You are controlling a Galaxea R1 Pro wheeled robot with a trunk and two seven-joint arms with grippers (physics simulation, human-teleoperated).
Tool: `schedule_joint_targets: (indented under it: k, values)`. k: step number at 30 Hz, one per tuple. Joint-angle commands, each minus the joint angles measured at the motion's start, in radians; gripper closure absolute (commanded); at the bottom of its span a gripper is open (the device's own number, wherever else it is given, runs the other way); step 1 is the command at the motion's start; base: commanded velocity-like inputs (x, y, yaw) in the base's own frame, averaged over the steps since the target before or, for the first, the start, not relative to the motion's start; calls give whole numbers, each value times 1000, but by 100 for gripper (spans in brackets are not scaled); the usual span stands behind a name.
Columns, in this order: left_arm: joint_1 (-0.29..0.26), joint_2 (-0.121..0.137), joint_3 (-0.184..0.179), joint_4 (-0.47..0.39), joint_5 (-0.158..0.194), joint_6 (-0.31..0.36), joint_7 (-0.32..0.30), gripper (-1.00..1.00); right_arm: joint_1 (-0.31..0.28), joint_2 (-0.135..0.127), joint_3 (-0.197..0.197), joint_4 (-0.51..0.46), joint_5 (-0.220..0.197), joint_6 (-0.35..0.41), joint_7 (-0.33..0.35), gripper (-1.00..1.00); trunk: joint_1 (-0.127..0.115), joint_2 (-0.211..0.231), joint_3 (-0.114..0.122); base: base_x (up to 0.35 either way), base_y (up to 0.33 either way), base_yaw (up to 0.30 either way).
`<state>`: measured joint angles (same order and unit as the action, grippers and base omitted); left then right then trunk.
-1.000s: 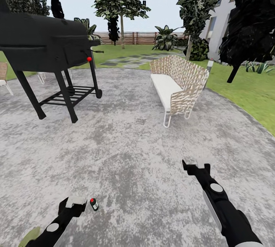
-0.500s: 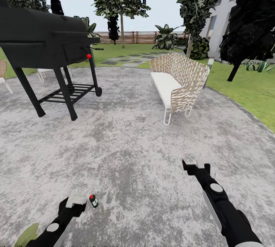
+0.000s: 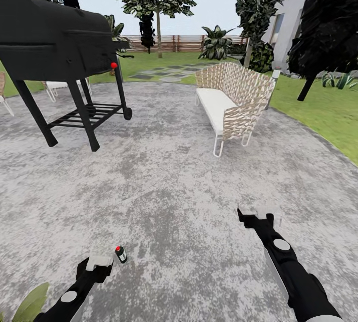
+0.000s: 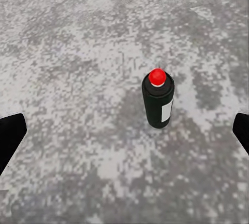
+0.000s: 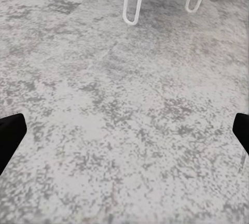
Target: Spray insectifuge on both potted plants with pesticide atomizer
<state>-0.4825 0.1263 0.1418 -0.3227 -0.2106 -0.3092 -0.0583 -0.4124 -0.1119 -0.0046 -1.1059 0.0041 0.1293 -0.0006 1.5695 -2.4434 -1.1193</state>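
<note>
The pesticide atomizer (image 3: pixel 121 254), a small dark bottle with a red cap, stands upright on the grey mottled patio (image 3: pixel 174 187) just right of my left gripper (image 3: pixel 98 262). In the left wrist view the atomizer (image 4: pixel 158 102) stands ahead of the left gripper (image 4: pixel 124 136), whose open fingers are wide apart and touch nothing. My right gripper (image 3: pixel 256 211) hangs open over bare patio; the right wrist view of this gripper (image 5: pixel 124 133) has nothing between the fingers. A low rosette of pointed green leaves (image 3: pixel 338 79), one potted plant, sits on the lawn at far right. A green leaf (image 3: pixel 32 302) pokes in beside my left arm.
A black grill on legs (image 3: pixel 59 48) stands at the left. A woven bench with a white cushion (image 3: pixel 231 103) stands ahead to the right. Behind them lie stepping stones (image 3: pixel 169 70), lawn (image 3: pixel 323 113), a wooden fence (image 3: pixel 169 43), trees and a building corner (image 3: pixel 293 8).
The whole view has shifted a little, so the camera moved. The atomizer now sits slightly farther ahead of my left gripper. Both arms keep their pose.
</note>
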Motion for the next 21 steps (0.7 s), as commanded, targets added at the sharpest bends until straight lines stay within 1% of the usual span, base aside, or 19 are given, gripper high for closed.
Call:
schedule_joint_targets:
  k: [1, 8, 14, 21]
  values:
    - [-1, -1, 8, 1, -7, -4, -6, -100, 0, 0, 0, -2, 1, 6, 1, -100, 4, -8, -6, 0, 0, 0]
    - [-1, -1, 8, 1, -7, -4, -6, -100, 0, 0, 0, -2, 1, 6, 1, -100, 31, -57, -39, 0, 0, 0]
    - [-1, -1, 7, 1, -7, -4, -6, -100, 0, 0, 0, -2, 1, 6, -1, -100, 33, -58, -71, 0, 0, 0]
    - [-1, -2, 7, 1, -8, -4, -6, -100, 0, 0, 1, -2, 2, 6, -1, -100, 36, -60, -100, 0, 0, 0]
